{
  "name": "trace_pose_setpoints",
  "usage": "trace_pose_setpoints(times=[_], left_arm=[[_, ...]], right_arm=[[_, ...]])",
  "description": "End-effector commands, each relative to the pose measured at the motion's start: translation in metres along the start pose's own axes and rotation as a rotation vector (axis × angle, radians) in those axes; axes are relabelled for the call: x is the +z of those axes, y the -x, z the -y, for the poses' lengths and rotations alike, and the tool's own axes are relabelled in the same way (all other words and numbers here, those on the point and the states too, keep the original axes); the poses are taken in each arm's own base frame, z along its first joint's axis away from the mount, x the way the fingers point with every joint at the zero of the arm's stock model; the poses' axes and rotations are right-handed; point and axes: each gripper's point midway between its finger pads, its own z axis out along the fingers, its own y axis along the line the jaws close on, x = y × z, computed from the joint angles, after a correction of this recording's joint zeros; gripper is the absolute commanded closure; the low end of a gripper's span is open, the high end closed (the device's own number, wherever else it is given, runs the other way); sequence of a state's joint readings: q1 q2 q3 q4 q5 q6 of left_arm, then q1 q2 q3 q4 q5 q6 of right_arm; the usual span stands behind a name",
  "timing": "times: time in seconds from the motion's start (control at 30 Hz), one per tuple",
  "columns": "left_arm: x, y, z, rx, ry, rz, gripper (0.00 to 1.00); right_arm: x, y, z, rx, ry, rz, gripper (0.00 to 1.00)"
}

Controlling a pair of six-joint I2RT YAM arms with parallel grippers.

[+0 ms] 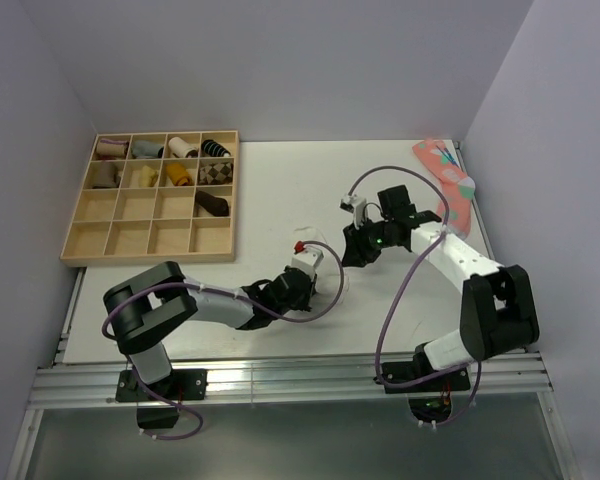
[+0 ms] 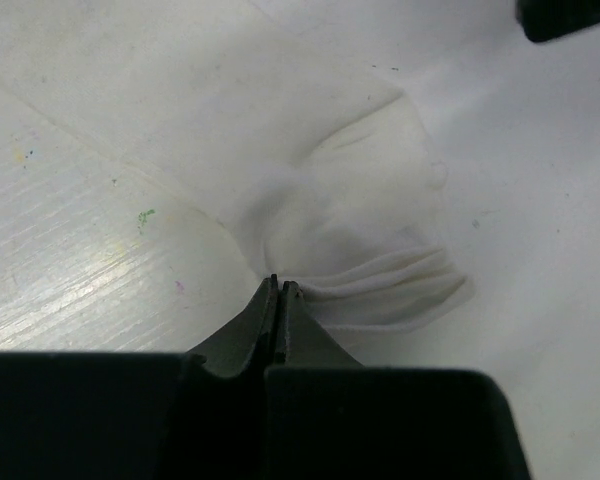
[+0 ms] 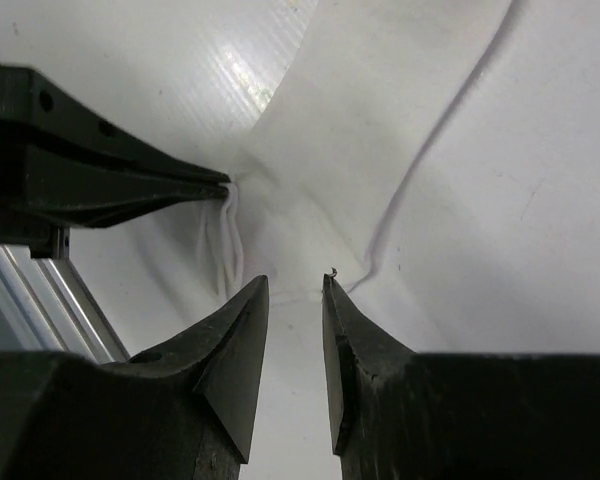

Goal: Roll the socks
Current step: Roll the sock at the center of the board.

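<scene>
Left gripper (image 2: 280, 287) is clenched on the thin white floppy fabric socks (image 2: 330, 200). Its jaws are pressed fully together on a bunched fold, and pleats fan out from the tips. Probable reason: it pins and gathers one end so the cloth does not slide on the slick white table (image 1: 280, 180) once rolling starts.

The socks lie mostly flat on the table, near centre and a little toward 6 o'clock, between the two grippers. No cylinder has formed, so I judge the roll as barely begun.

Right gripper (image 3: 295, 287) is released: jaws parted, nothing gripped, tips low over the sock's edge. I cannot tell whether they touch the cloth. In the right wrist view the left gripper's pinch sits at about 10 o'clock from those tips, near but apart. It is probably lined up that way to take a second hold beside the pinch and turn the fabric over.

The next move needs a clean bite on both layers. Thin fabric could slip out, or only one layer could get caught.

Pale wooden compartment tray (image 1: 145, 258) is at 10 o'clock on the table, well apart, with tan, grey, brown and black sock rolls (image 1: 180, 150) in its far rows. It is likely the drop-off place for the finished roll. Coral-pink dotted sock (image 1: 445, 170) lies at the 2 o'clock corner, well apart and not in play.
</scene>
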State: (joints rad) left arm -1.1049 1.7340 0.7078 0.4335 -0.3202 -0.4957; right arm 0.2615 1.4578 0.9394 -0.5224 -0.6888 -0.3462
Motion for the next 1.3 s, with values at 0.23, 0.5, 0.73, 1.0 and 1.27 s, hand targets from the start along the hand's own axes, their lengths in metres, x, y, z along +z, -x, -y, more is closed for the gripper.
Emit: trace_pose_setpoints(times=[0.23, 0.5, 0.73, 1.0, 1.27], left_arm=[[0.004, -0.024, 0.0, 0.011, 0.021, -0.104, 1.0], [0.006, -0.023, 0.002, 0.003, 0.018, -0.106, 1.0], [0.008, -0.024, 0.003, 0.003, 0.014, -0.109, 1.0], [0.008, -0.024, 0.002, 0.001, 0.02, -0.11, 1.0], [0.009, -0.022, 0.002, -0.004, 0.025, -0.103, 1.0]], right_arm=[[-0.007, -0.033, -0.02, -0.226, 0.048, -0.01, 0.48], [0.014, -0.052, -0.032, -0.242, 0.111, -0.128, 0.43], [0.033, -0.059, -0.036, -0.273, 0.099, -0.19, 0.42], [0.045, -0.063, -0.026, -0.216, 0.077, -0.242, 0.42], [0.045, -0.072, -0.02, -0.202, 0.057, -0.29, 0.48]])
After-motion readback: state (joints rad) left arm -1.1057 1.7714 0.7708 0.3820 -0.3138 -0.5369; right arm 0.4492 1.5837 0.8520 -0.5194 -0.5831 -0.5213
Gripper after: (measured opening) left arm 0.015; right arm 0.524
